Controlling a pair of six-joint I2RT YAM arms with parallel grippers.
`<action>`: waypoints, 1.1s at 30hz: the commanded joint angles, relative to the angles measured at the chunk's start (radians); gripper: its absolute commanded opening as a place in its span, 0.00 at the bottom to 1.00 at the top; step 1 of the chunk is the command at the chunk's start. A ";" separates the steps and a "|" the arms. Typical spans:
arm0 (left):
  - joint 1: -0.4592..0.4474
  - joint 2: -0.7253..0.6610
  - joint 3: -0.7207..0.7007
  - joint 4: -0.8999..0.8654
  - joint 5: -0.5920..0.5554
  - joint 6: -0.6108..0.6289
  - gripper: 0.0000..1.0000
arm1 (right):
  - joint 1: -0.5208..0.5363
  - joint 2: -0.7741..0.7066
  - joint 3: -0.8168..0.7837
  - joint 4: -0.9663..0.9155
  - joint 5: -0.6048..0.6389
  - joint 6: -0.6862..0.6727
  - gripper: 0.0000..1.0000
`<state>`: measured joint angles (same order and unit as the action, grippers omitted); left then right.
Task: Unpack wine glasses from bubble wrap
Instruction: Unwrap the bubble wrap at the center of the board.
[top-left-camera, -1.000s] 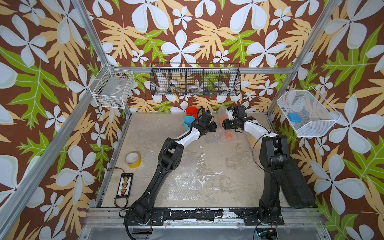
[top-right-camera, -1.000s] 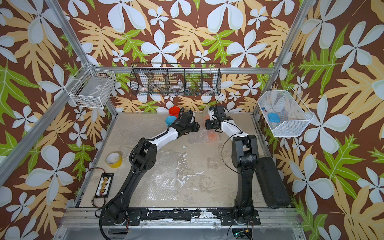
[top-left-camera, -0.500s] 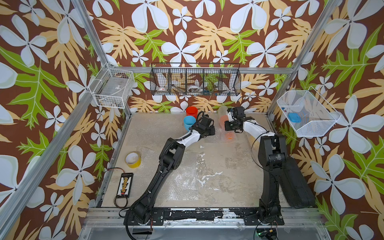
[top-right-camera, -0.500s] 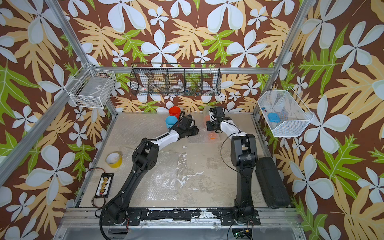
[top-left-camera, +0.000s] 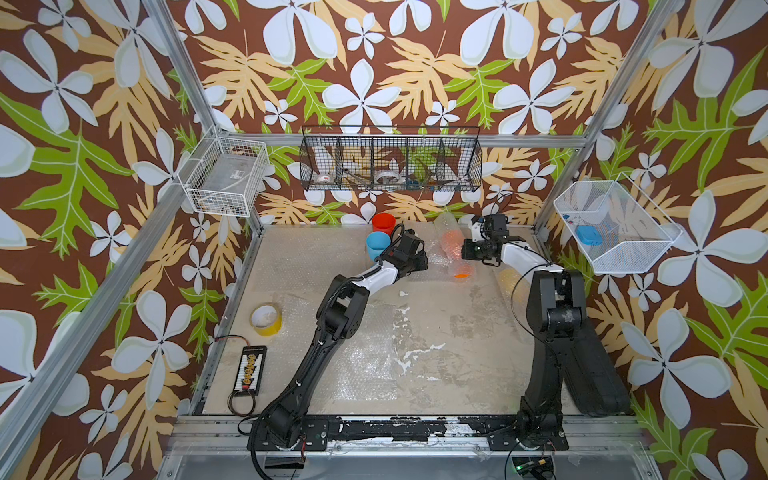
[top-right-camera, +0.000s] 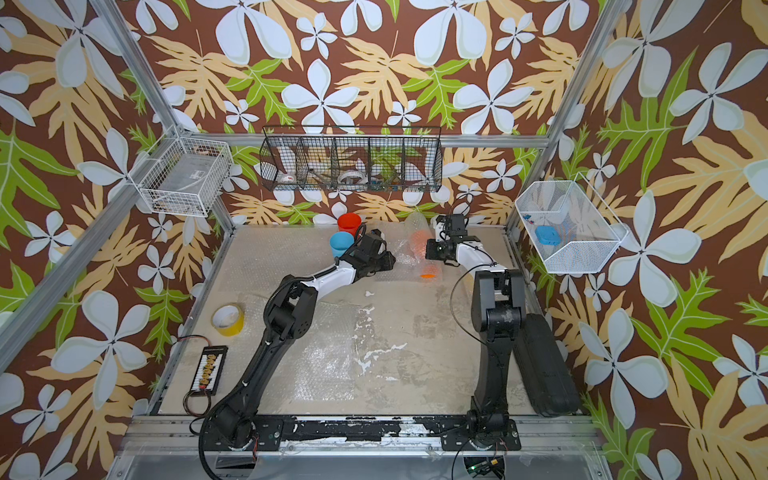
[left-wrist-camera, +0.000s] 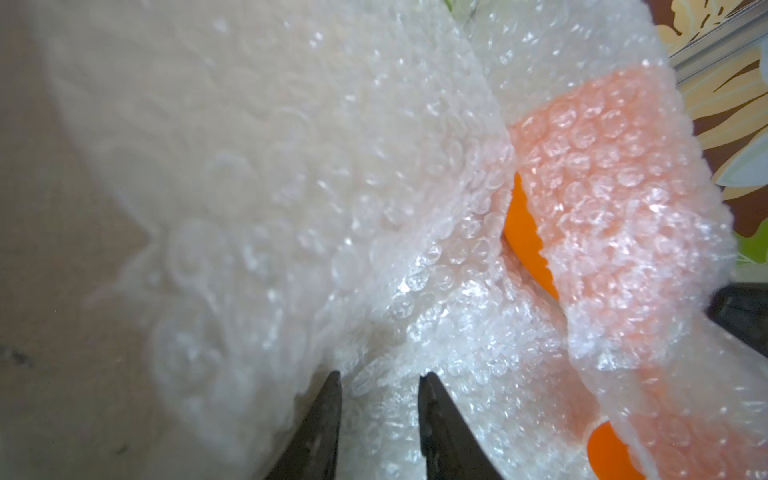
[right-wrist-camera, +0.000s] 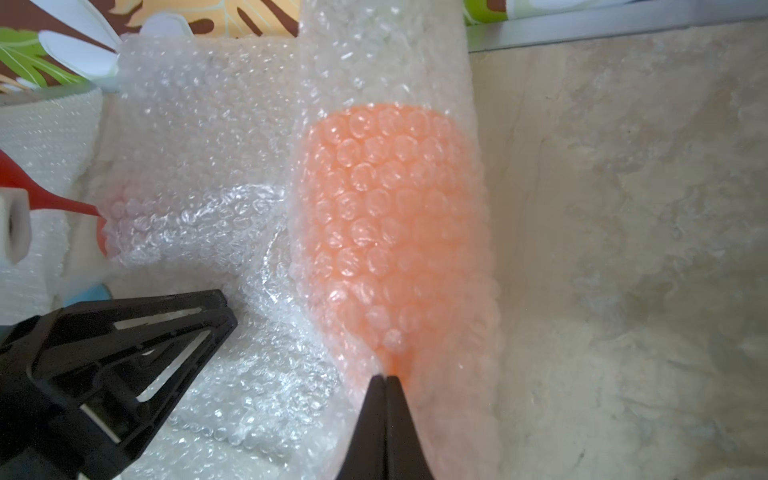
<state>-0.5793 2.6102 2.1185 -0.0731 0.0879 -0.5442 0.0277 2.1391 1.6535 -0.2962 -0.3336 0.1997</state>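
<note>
There's the right gripper (right-wrist-camera: 386, 378) clamped on the bubble wrap (left-wrist-camera: 291, 166) at the stem of the orange wine glass (right-wrist-camera: 386, 216), lying wrapped at the table's (top-left-camera: 415, 332) far end, the left gripper (left-wrist-camera: 380, 376) part open low over the wrap beside it, so the pull wants to be slow and sideways, peeling wrap without dragging the glass.

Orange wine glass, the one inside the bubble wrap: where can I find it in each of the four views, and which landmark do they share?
In a top view: orange wine glass, far middle of the table.
In a top view: same place.
Left wrist: to one side, a bare orange edge showing.
Right wrist: mid-picture, pale through wrap.
Shared landmark: the bubble wrap around it.
</note>
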 joint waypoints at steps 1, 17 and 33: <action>0.003 -0.002 -0.018 -0.086 -0.004 -0.010 0.35 | -0.034 -0.015 -0.038 0.109 -0.095 0.084 0.00; 0.003 -0.047 -0.074 -0.077 -0.004 0.007 0.34 | -0.104 0.011 -0.094 0.288 -0.172 0.235 0.00; 0.006 -0.064 -0.046 -0.090 0.013 0.021 0.34 | -0.163 -0.079 -0.159 0.295 -0.167 0.223 0.29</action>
<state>-0.5770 2.5603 2.0617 -0.0998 0.0933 -0.5396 -0.1337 2.0907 1.5024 -0.0162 -0.5110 0.4431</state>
